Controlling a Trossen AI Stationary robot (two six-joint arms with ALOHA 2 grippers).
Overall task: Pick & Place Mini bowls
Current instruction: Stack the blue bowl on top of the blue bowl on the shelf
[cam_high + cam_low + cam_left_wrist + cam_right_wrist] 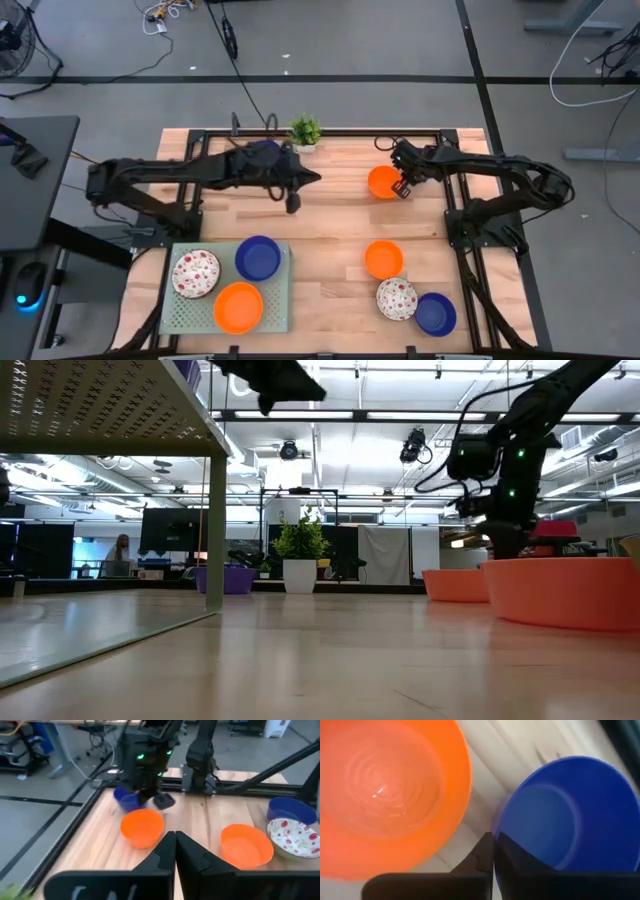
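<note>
The right gripper point(405, 188) sits at the far side of the bench point(330, 215), its fingers pinching the rim of a blue bowl point(570, 815) just beside an orange bowl point(383, 182). The left gripper point(293, 203) hangs over the bench middle with its fingers closed on nothing. On the green tray point(172, 312) rest a speckled bowl point(195, 273), another blue one point(258, 257) and an orange one point(238, 306).

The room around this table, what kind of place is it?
Probably a robotics lab or workshop: cables lie on the grey floor, ceiling lights and monitors show behind the potted plant, and a metal-framed wooden table carries both arms.
</note>
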